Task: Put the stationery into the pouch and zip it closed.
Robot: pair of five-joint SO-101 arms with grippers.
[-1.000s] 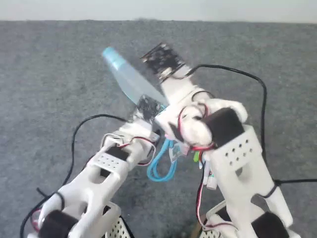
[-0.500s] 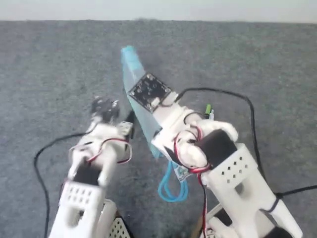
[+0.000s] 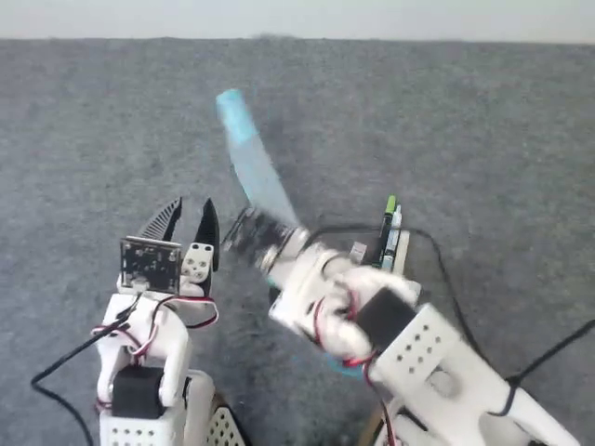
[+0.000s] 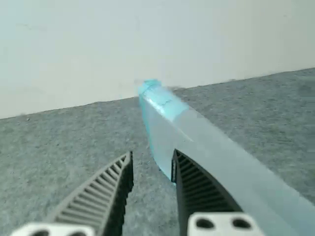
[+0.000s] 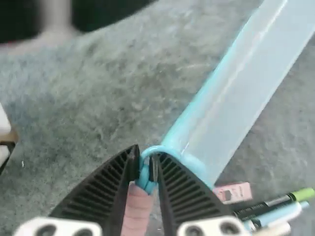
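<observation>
The pouch is a long translucent blue sleeve, held tilted above the grey carpet. My right gripper is shut on the blue loop at its near end, and it appears blurred in the high view. Beyond the fingers the pouch runs away from the gripper. Several pens and a pink eraser lie on the carpet to the right of that arm. My left gripper stands open to the left of the pouch, holding nothing. In its own view the gripper has the pouch just past its fingertips.
Grey carpet covers the whole work surface up to a pale wall at the back. Black cables trail from both arms near the front. Open carpet lies to the far left and far right.
My left gripper has risen and moved to the left. The right arm has swung lower with the pouch, whose far end shifted.
</observation>
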